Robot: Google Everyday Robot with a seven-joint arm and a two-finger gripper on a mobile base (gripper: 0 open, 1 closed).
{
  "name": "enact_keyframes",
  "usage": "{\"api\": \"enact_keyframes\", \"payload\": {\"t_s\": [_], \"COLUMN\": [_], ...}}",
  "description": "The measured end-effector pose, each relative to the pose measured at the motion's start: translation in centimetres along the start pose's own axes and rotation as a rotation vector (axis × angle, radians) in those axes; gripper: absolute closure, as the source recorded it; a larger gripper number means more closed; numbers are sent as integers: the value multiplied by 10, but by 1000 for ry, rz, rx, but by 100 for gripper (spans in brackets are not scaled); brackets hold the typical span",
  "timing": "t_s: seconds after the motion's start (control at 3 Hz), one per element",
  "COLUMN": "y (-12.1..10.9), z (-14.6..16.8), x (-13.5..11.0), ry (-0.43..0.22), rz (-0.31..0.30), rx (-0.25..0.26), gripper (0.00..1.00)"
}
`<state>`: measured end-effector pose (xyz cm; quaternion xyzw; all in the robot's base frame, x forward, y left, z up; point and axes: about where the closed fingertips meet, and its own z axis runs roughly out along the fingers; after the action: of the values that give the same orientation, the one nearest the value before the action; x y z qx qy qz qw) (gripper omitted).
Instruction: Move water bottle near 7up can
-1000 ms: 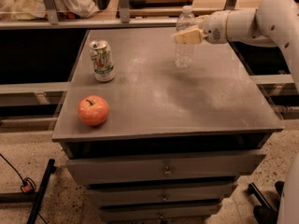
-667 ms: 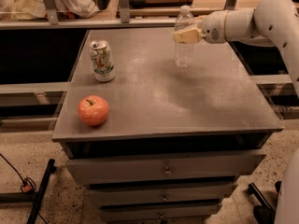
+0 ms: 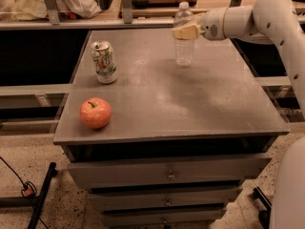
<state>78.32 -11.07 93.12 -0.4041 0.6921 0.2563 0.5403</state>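
We see the water bottle [image 3: 184, 51] upright in the gripper [image 3: 186, 31], which is closed across its upper body below the shoulder, with its base at the table [image 3: 200, 109] below the gripper. We judge it light, thin-walled and slick, so a gentle hold on the ribs suits it. The 7up can [image 3: 104, 62] stands well apart, ahead of the gripper, with 1 apple [image 3: 95, 112] beyond.
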Motion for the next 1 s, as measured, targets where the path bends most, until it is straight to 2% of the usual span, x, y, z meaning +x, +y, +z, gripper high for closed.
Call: {"api": "enact_keyframes", "payload": {"t_s": [0.67,1.0], "y": [11,30], "z": [12,25], "x": [-36,-46], "ry": [-131,-197], "rz": [37,65], "rx": [-27,-70], "gripper": [100,100]}}
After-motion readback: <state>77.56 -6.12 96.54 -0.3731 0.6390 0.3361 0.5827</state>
